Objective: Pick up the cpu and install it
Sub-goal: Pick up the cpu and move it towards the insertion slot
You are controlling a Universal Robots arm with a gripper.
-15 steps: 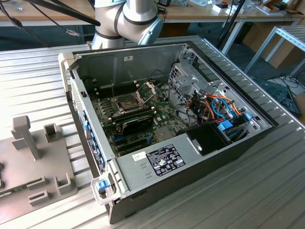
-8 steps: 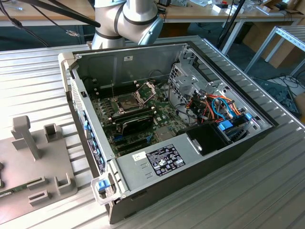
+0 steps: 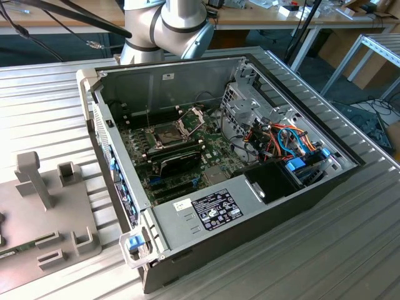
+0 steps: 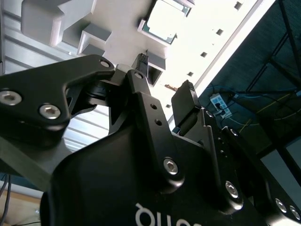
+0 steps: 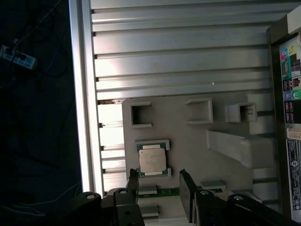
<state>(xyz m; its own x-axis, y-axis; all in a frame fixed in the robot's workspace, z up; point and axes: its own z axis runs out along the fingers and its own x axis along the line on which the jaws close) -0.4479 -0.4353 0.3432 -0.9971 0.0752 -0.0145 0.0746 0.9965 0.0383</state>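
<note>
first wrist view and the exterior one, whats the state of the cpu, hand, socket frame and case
cpu: lying flat in its holder on the grey fixture plate, not gripped
hand: open, holding nothing
socket frame: hinged up, open
case: side panel off, inside exposed

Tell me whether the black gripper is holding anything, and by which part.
Nothing is held. The black gripper is open and empty; the small square silver-grey cpu lies untouched in a pocket of the grey fixture plate.
</note>
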